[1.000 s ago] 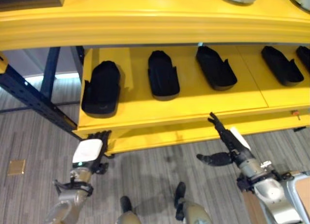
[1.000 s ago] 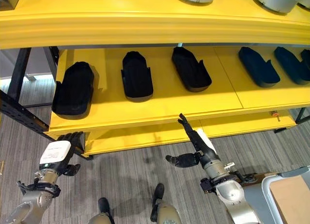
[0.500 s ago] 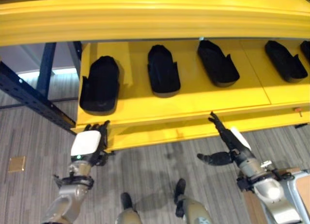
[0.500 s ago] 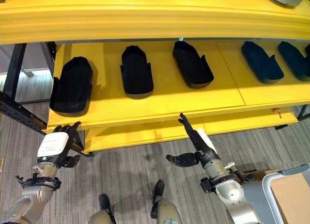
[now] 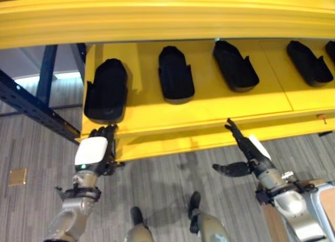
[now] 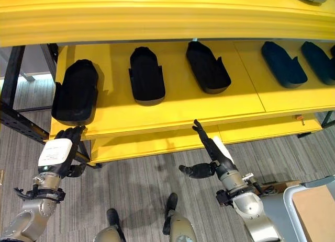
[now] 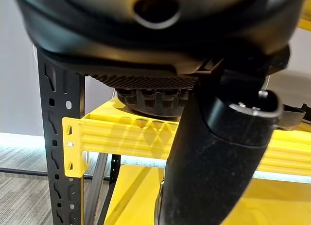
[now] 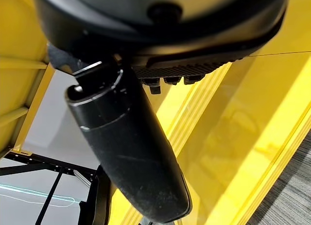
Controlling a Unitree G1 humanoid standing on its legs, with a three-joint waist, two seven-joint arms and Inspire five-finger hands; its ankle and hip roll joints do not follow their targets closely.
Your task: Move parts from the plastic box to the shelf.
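Both empty, the left robot hand (image 5: 94, 154) and right robot hand (image 5: 246, 153) hang open-fingered before the shelf (image 5: 209, 108); better turn toward the box for another part.

Bright light from above falls on the yellow shelf (image 5: 209, 108); the black parts (image 5: 176, 76) cast soft shadows to their right, the shelf edge bends near the borders, wrist views are blurred close up
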